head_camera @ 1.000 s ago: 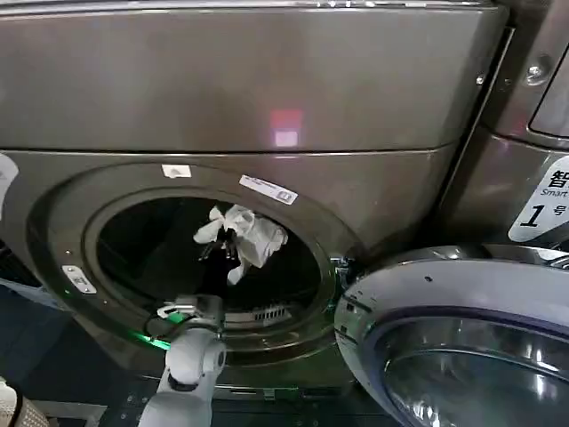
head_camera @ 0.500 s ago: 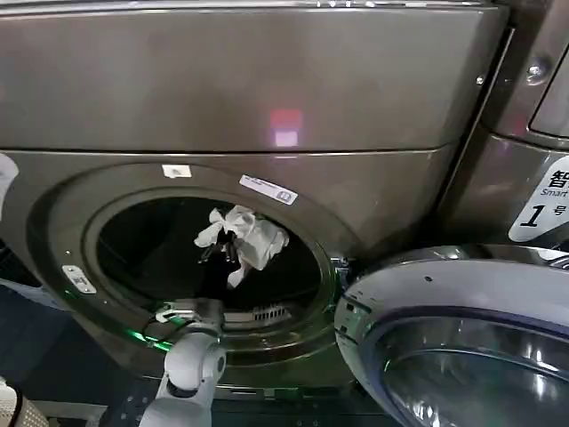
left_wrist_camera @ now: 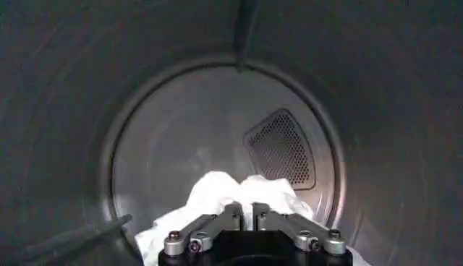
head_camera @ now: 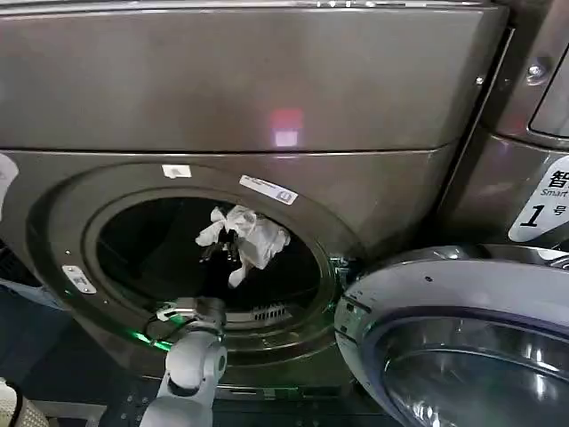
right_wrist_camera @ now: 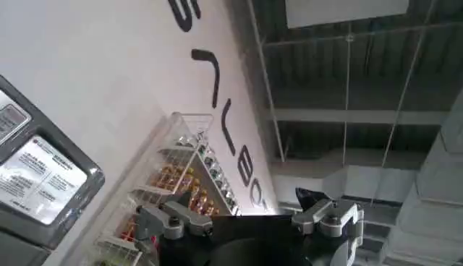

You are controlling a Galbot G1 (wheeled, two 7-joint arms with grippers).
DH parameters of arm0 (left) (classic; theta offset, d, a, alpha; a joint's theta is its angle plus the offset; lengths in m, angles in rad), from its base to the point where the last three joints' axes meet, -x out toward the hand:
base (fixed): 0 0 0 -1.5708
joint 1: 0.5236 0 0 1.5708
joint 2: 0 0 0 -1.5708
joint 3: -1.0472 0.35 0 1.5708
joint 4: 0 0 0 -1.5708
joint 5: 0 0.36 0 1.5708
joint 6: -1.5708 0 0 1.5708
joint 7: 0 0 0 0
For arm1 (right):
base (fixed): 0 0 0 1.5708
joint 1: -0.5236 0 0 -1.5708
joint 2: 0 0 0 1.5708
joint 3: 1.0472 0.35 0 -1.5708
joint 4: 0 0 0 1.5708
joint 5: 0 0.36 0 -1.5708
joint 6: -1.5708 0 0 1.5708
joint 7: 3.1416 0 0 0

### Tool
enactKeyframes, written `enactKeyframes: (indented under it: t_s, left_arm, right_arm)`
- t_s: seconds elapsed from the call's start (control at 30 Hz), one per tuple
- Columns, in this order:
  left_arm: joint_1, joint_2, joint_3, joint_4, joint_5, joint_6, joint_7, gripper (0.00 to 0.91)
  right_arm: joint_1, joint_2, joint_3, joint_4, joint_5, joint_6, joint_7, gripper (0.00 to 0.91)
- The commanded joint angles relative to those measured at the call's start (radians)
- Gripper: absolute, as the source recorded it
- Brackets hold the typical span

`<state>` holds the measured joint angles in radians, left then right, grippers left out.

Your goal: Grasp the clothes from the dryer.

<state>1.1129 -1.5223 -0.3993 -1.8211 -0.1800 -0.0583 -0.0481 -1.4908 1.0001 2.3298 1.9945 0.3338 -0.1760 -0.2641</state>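
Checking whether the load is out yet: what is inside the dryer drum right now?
Inside the dryer drum, the left pincer is shut on the whitish clothes, held up in the porthole. Behind: the drum's back wall and a perforated vent. The pincer covers the drum floor under the bundle.

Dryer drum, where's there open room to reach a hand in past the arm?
Inside the dryer the dark opening is free either side of the left gripper, toward the rim; the middle is taken by that gripper shut on the clothes. The open door crowds the right.
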Motion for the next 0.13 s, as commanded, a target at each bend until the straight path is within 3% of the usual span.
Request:
enactKeyframes:
  t_s: [0.03, 0.13]
  left_arm:
    - [-0.001, 0.002, 0.004, 0.002, -0.002, 0.002, -0.001, 0.000]
    - [-0.005, 0.002, 0.005, 0.008, 0.001, 0.000, 0.001, 0.000]
  right_arm:
    - [0.000, 0.000, 0.006, 0.000, 0.003, -0.003, -0.003, 0.907]
    - [-0.002, 0.001, 0.010, 0.001, 0.003, -0.004, -0.004, 0.907]
